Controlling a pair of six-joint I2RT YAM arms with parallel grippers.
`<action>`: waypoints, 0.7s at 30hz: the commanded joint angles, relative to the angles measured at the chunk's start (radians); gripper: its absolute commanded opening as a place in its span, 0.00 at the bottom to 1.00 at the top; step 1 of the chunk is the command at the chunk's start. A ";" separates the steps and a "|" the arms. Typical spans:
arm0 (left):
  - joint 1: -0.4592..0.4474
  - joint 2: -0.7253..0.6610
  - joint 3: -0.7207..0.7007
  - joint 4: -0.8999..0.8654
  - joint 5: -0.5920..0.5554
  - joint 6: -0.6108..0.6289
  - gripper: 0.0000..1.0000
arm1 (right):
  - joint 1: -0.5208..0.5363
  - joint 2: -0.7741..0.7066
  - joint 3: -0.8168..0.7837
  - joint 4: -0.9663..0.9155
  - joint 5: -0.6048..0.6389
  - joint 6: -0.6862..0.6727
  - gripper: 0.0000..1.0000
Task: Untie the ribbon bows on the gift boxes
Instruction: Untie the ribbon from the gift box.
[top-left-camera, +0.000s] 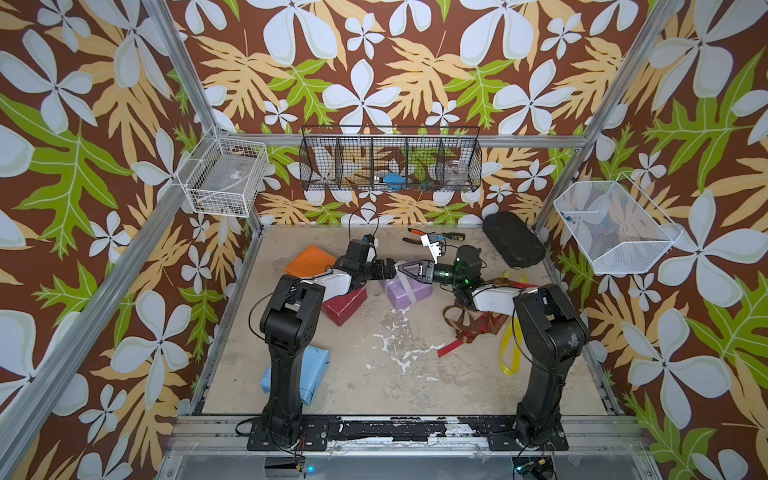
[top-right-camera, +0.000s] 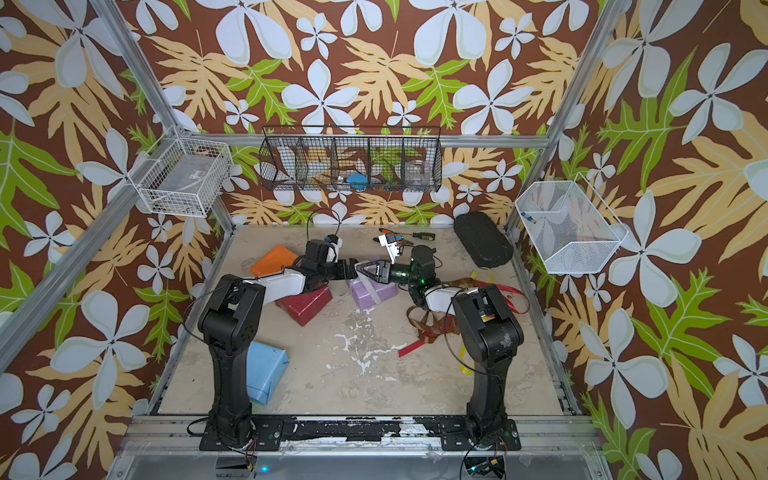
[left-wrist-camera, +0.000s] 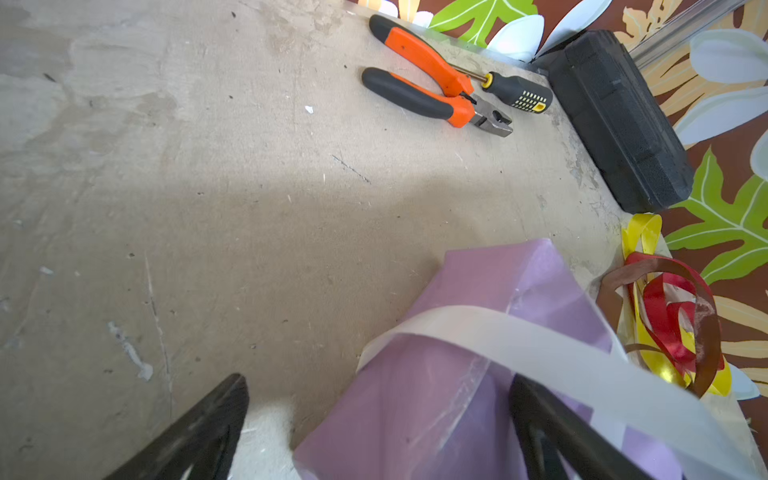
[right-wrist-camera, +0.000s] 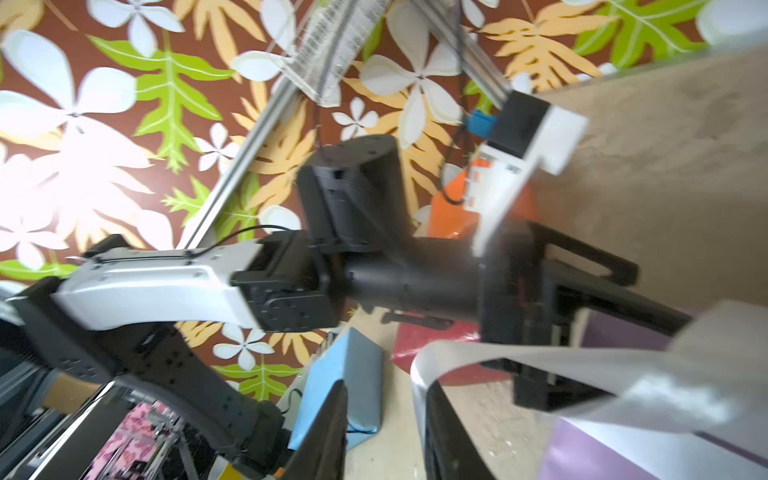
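white ribbon (left-wrist-camera: 498, 328): wrapped across the lilac box (top-left-camera: 395, 297) mid-table, with one loose loop lifted off it; no knot shows.
left gripper (top-left-camera: 383, 270): fingers spread wide, low around a corner of the lilac box, holding nothing; the ribbon drapes over one finger.
right gripper (right-wrist-camera: 386, 386): fingers part-closed with a gap, the ribbon loop against one; cannot tell if it is pinched.
risk, slip: a shallow bite on shiny ribbon would likely slide off.
risk, drag: nothing clamps the box, so a pull may tow it along.
risk, snag: the ribbon may catch on the left finger.
risk, clash: the gripper tips sit nearly nose to nose.
edges: dark red box (top-left-camera: 345, 305) just beside; ribbon pile (top-left-camera: 473, 324) by the right arm.
open room: bare table toward the near middle.
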 joint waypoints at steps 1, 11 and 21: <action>0.000 0.004 -0.016 -0.139 -0.049 0.019 1.00 | 0.007 -0.018 -0.025 0.362 -0.069 0.241 0.32; 0.000 -0.007 -0.013 -0.143 -0.029 0.019 1.00 | 0.106 -0.225 -0.226 0.114 -0.051 0.020 0.30; 0.000 -0.054 -0.013 -0.140 0.007 -0.005 1.00 | 0.185 -0.403 -0.270 -0.846 0.446 -0.535 0.38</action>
